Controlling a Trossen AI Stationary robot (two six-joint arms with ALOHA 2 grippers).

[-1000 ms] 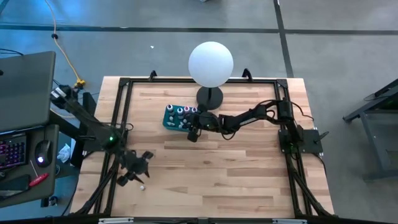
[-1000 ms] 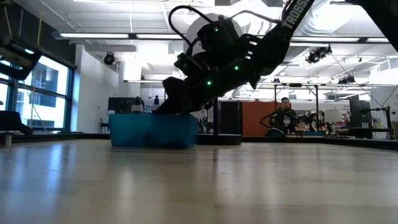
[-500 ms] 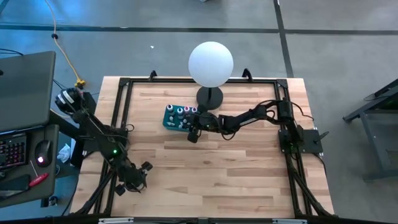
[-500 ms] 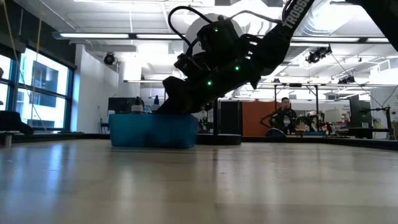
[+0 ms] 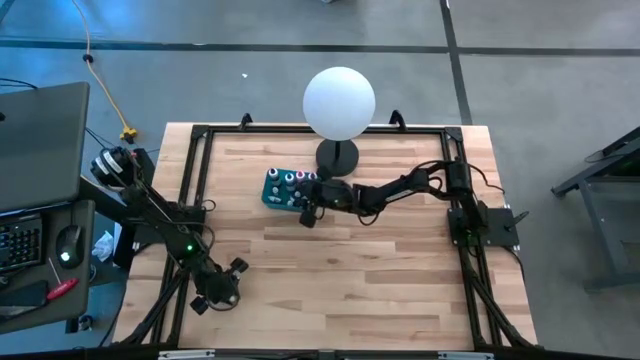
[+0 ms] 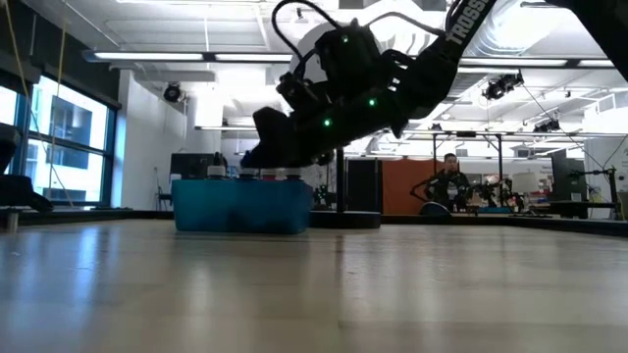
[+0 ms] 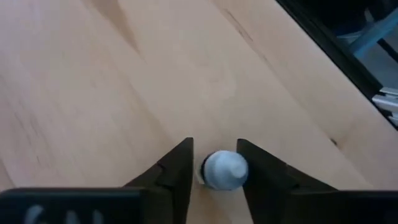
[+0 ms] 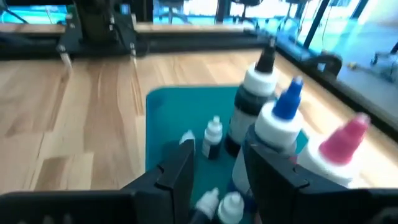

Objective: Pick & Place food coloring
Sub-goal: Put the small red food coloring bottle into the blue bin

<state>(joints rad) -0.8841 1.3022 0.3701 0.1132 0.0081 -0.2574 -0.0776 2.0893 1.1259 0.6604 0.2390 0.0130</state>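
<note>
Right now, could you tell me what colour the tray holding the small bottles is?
Teal; the tray shows best in the right wrist view.

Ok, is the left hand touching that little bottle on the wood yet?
Cannot tell. In the left wrist view the small bottle lies between the left hand's fingers, close to both, but neither contact nor a gap shows plainly.

A pale wooden table (image 5: 380, 270) of butcher-block planks, edged by a black metal frame (image 5: 200, 135), carries a teal tray (image 5: 275, 190) near its far middle. Just beside the tray stands the black base (image 5: 338, 155) of a white globe lamp. One tiny pale bottle (image 7: 225, 170) lies on the boards near the left front corner.
</note>
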